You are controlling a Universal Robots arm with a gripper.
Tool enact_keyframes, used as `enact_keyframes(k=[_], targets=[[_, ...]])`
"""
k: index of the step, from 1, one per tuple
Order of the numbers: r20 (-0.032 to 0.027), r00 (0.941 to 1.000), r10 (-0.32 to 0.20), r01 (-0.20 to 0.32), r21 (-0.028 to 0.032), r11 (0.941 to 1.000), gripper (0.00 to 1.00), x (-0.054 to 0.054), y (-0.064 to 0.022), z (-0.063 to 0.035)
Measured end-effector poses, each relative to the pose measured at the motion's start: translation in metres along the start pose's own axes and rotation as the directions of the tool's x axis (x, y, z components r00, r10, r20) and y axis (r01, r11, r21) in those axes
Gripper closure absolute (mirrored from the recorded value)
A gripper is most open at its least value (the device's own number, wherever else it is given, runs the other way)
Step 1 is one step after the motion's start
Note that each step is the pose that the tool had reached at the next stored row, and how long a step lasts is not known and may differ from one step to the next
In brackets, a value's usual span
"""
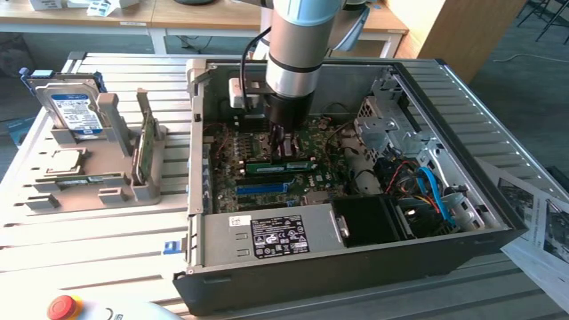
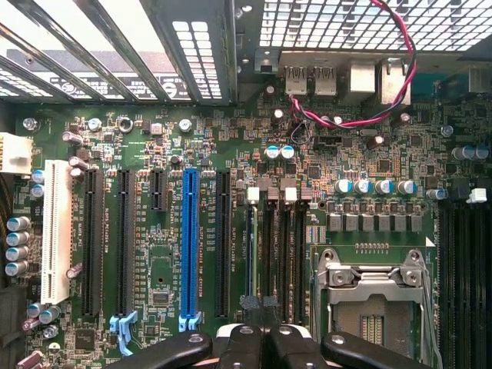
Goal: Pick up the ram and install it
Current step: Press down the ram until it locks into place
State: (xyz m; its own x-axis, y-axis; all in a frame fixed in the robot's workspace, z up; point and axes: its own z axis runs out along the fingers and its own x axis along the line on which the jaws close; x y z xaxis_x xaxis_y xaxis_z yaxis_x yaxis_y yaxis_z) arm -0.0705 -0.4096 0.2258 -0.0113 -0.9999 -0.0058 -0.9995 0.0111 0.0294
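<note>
The arm reaches down into the open computer case (image 1: 356, 253) on the slatted worktop (image 1: 89, 233), its jaws (image 1: 282, 143) together over the motherboard (image 2: 154, 254). In the wrist view the jaws (image 2: 260, 338) sit at the memory slots (image 2: 280, 261) beside the processor socket (image 2: 377, 300). A ram (image 1: 282, 163) lies seated in a slot directly beneath the jaws. Another green stick stands upright in the grey holder (image 1: 142, 157) near the worktop's edge at the exterior view's left.

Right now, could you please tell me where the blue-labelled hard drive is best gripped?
Take the hard drive by its upper edge, from above, across its flat faces: it stands upright in the grey holder, which hides its lower part.
</note>
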Motion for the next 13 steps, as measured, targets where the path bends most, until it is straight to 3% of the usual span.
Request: enact_keyframes(k=[13], targets=[[-0.0003, 1.0, 0.0, 0.0, 0.0001, 1.0, 0.89, 0.0001, 0.0006, 0.001]])
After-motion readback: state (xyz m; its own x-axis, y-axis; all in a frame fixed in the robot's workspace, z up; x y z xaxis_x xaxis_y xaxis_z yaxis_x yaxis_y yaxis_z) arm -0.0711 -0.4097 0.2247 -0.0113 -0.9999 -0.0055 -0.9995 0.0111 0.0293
